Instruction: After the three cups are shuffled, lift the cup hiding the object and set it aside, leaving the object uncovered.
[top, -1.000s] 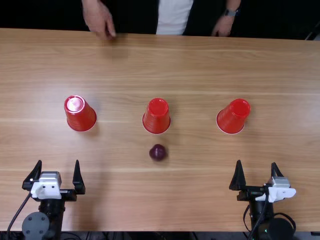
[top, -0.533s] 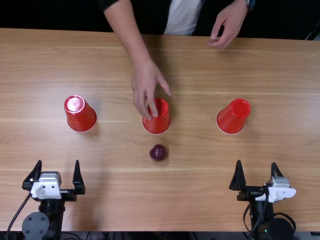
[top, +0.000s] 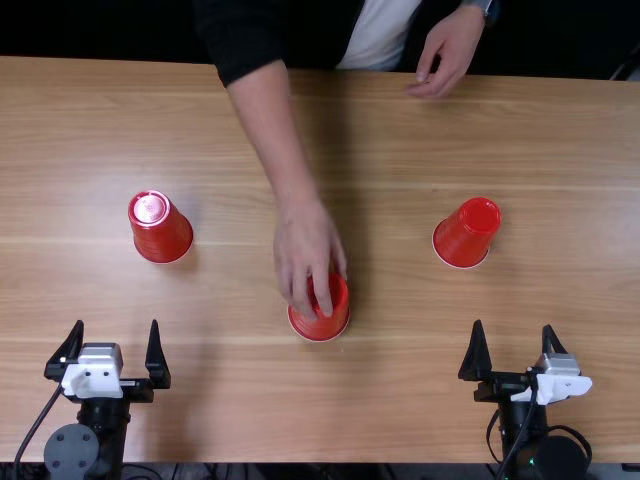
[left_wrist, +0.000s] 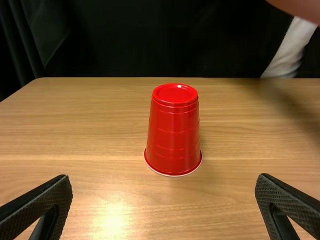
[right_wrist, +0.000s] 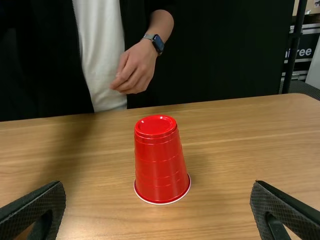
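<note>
Three red cups are on the light brown table (top: 100, 120), and all three are upside down. The left cup (top: 158, 228) stands in front of the left gripper (top: 115, 325). The right cup (top: 466, 233) stands in front of the right gripper (top: 512, 326). These two cups sit in a row across the table, well apart from each other. Nothing touches them.

The middle cup (top: 322, 310) is closer to the near edge of the table than the other two. It sits between the two grippers, but a bit farther out on the table. A person's hand (top: 308, 255) reaches across from the far side and holds this cup. The hand covers the top of the cup and its fingers wrap around the sides. The white rim of the cup points down at the table. I cannot tell if the rim is flat on the wood.

The person's other hand (top: 447, 50) hovers above the far edge of the table, near the right side. It has a watch on its wrist. It touches no cup.

Both grippers stay low by the near edge, one at each side. The left gripper has its two black fingers (left_wrist: 40, 205) spread wide apart, and nothing is between them. The right gripper also has its fingers (right_wrist: 282, 205) spread wide, with nothing between them. Both are well apart from the cups and from the person's hands.
</note>
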